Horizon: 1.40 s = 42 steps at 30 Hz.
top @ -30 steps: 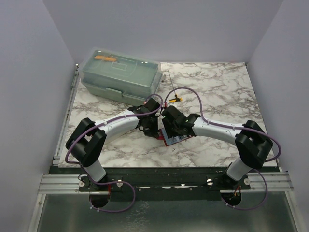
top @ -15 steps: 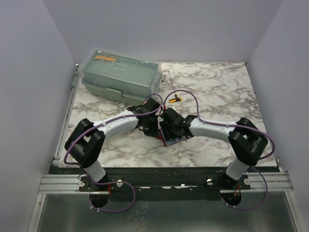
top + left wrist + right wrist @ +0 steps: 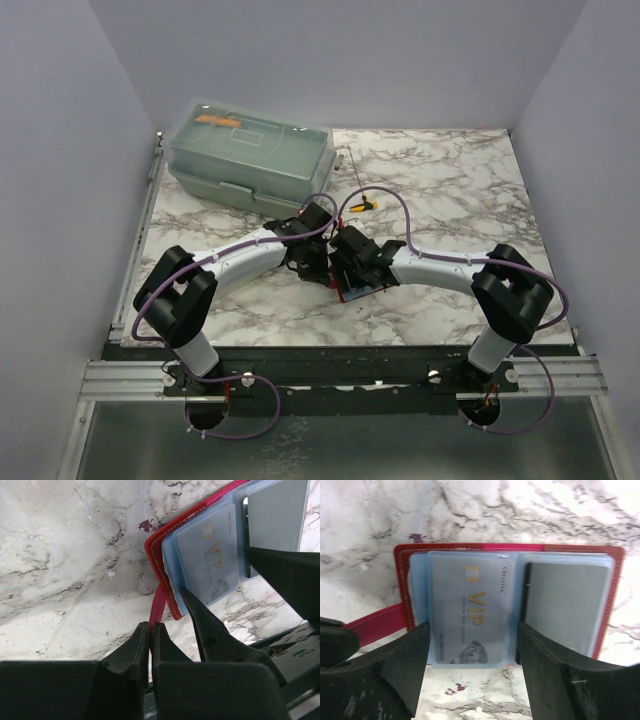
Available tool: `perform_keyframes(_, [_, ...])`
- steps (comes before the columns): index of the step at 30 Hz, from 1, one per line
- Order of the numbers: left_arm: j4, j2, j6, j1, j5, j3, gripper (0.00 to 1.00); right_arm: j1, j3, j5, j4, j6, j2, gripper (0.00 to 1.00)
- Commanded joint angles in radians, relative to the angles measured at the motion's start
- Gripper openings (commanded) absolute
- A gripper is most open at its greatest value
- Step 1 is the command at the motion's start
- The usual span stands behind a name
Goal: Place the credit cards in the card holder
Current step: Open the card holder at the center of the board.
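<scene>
The red card holder (image 3: pixel 505 546) lies open on the marble table, clear sleeves facing up. A grey credit card printed "VIP" (image 3: pixel 470 610) sits in its left sleeve, and a plain dark grey credit card (image 3: pixel 565 605) sits in the right one. My right gripper (image 3: pixel 471 627) is open, with one finger on each side of the VIP sleeve's near end. My left gripper (image 3: pixel 149 627) is shut on the holder's red strap (image 3: pixel 159 600), low beside the holder (image 3: pixel 155 565). In the top view both grippers (image 3: pixel 322 270) (image 3: pixel 345 275) meet over the holder (image 3: pixel 360 292).
A pale green lidded plastic box (image 3: pixel 250 155) stands at the back left of the table. A small yellow and black object (image 3: pixel 362 205) on a thin wire lies just behind the grippers. Grey walls enclose the table on three sides.
My right gripper's jaws have spread wider, and the right arm has edged slightly left over the holder. The left gripper has kept its hold on the strap.
</scene>
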Motion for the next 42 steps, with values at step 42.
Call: perform_keyframes(42, [-0.01,-0.016,0.009,0.004,0.024,0.024,0.0,0.001,0.021,0.32,-0.252,0.084,-0.154,0.71])
